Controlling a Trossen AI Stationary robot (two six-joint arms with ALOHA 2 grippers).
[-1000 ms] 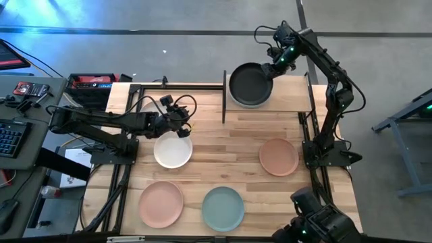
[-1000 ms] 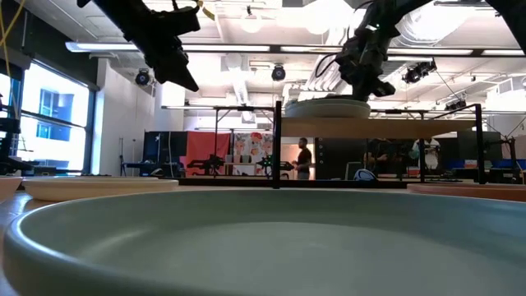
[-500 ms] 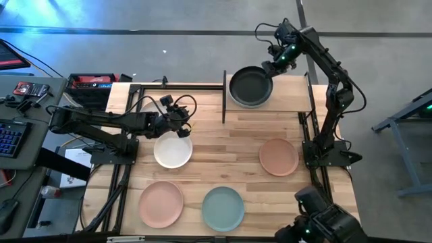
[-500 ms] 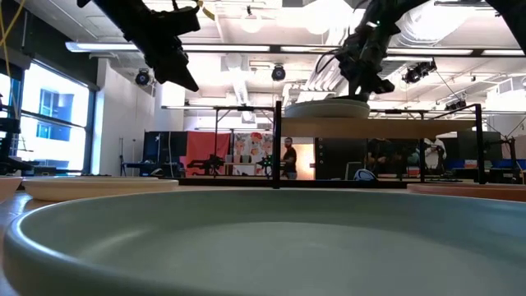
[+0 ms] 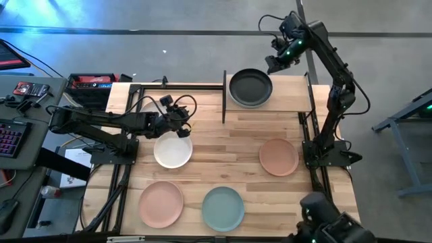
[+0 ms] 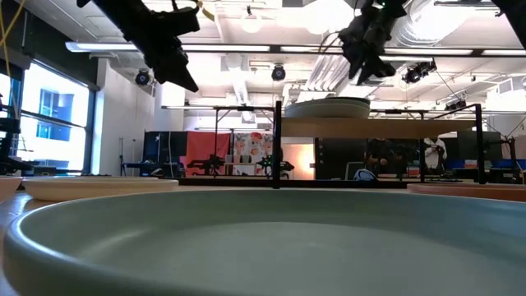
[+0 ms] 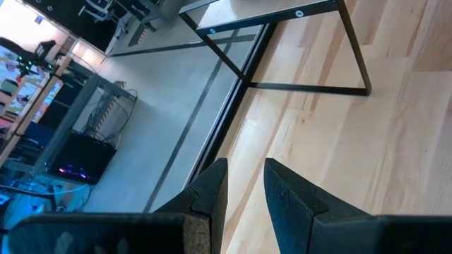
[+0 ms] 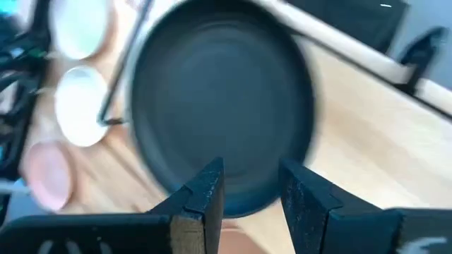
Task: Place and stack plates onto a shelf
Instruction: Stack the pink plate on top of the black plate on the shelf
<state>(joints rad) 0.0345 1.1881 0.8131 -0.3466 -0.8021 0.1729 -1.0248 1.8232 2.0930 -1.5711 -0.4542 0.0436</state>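
A black plate [image 5: 250, 88] lies flat on the shelf [image 5: 290, 94], a pale-wood board with black posts at the table's far right; it also shows on the board in the low view [image 6: 327, 108]. My right gripper [image 5: 275, 62] hangs open above and beyond the plate's far right rim, clear of it [image 6: 370, 62]; its wrist view looks down on the black plate [image 8: 222, 113]. My left gripper [image 5: 179, 129] hovers slightly open over the far rim of a white plate [image 5: 173, 150] on the table. Salmon [image 5: 279, 156], pink [image 5: 161, 204] and grey-green [image 5: 223, 208] plates lie flat on the table.
Another pale plate [image 5: 148, 105] lies under the black frame left of the shelf board. A black post [image 5: 224, 94] stands at the shelf's left end. The left wrist view shows the frame's foot [image 7: 311, 86] on the tabletop. Bare wood lies between the white and salmon plates.
My right gripper has come off the black plate's far right rim and risen, drawing back toward the table's far edge. The black plate has settled flat on the shelf board, shifting slightly toward the near side. My left arm has kept still.
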